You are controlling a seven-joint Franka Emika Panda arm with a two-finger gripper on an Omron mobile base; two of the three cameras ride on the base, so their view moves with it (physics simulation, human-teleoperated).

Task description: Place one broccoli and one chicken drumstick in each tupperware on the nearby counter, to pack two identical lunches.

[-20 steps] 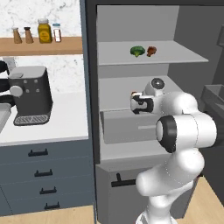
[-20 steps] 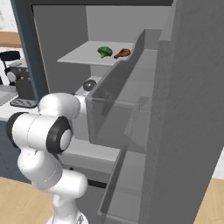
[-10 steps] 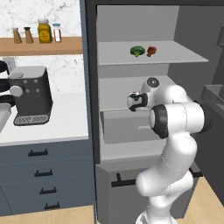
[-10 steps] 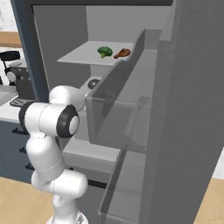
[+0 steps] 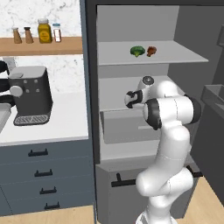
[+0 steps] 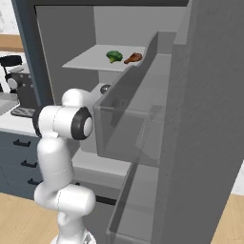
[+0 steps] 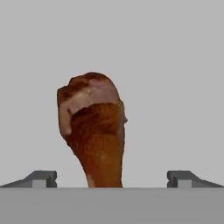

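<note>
Open fridge centre frame; broccoli (image 5: 137,50) and chicken drumstick (image 5: 151,50) side by side on grey upper shelf (image 5: 175,57). Gripper (image 7: 112,178) spread wide, drumstick between tips. White counter (image 5: 61,122) left, coffee machine (image 5: 29,94) on it.

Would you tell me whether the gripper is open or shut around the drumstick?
Open: in the hand view the fingers stand wide apart, with the drumstick between them and touching neither.

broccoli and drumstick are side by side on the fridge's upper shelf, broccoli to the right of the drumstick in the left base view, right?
Not quite: the broccoli lies left of the drumstick in the left base view. They are side by side on the upper shelf.
</note>
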